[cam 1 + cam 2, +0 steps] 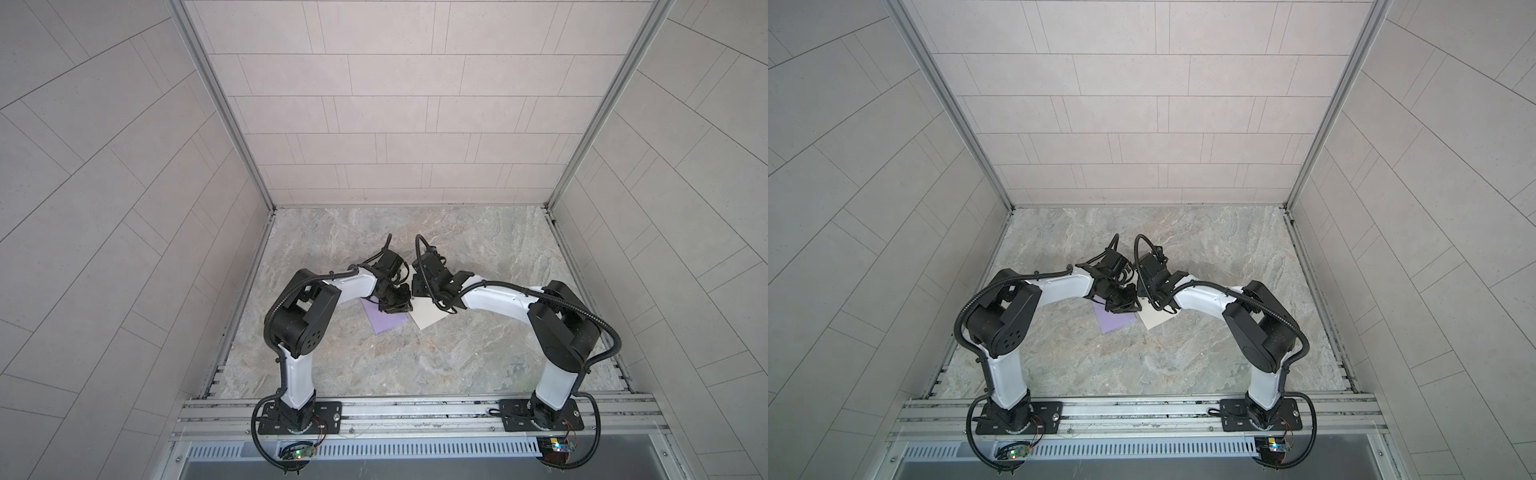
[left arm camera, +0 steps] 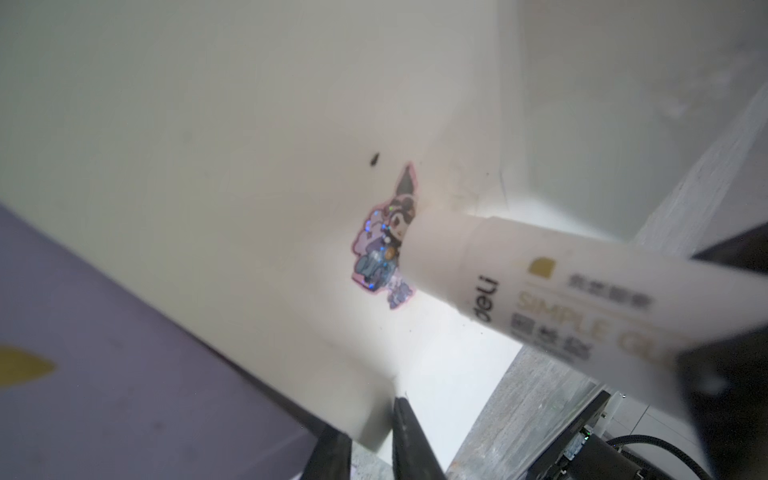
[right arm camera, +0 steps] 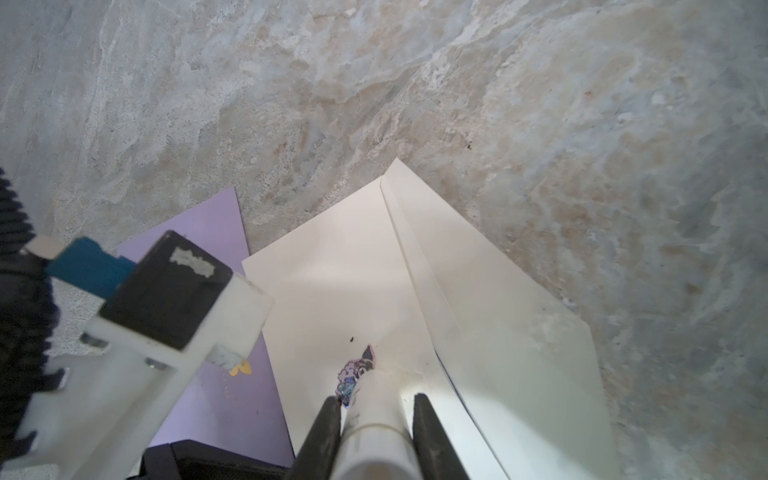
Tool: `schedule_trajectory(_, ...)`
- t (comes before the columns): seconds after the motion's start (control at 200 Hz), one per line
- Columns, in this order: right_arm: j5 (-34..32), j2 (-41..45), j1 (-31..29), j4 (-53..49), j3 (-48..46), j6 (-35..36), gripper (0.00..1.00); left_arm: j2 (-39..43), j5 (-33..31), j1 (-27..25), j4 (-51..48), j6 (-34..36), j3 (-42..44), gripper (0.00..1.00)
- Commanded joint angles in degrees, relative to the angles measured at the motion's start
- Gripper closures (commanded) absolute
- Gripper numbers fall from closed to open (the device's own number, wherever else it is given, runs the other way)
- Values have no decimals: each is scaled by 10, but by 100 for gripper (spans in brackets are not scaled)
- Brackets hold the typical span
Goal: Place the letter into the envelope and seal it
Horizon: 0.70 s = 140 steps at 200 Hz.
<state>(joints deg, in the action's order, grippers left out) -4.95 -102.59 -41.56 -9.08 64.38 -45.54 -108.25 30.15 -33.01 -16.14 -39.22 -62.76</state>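
The glue stick is clamped in the right tool, its tip set on the cream envelope by the cartoon sticker, near the tabletop's middle; a purple card lies outside, partly under the envelope's edge; the left tool is narrow there, though a grip cannot be told; insertion is judged past, so the envelope must be glued shut now.

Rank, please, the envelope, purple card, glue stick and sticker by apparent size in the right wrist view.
1. envelope
2. purple card
3. glue stick, enlarged by its nearness to the camera
4. sticker
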Motion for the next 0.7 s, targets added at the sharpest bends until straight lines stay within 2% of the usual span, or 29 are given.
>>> schedule_trajectory(0.0, 63, -25, -14, -85, -38, -17, 100, 23, -38, -1, 133, -37, 20, 70)
schedule_trajectory(0.14, 79, -23, -9, -80, -40, -16, 100, 45, -42, -1, 193, -54, 36, 66)
schedule_trajectory(0.285, 88, -19, -4, -77, -39, -16, 100, 54, -55, -2, 218, -57, 40, 66)
schedule_trajectory(0.47, 97, -12, 3, -66, -48, -27, 100, 38, -62, -2, 228, -64, 48, 80)
schedule_trajectory(0.59, 101, -5, 5, -64, -49, -28, 100, 25, -77, -1, 235, -77, 56, 92)
schedule_trajectory(0.636, 102, -2, 5, -64, -49, -27, 100, 19, -82, -2, 237, -82, 59, 100)
schedule_trajectory(0.696, 102, 4, 6, -70, -47, -26, 100, 14, -85, -1, 237, -84, 61, 100)
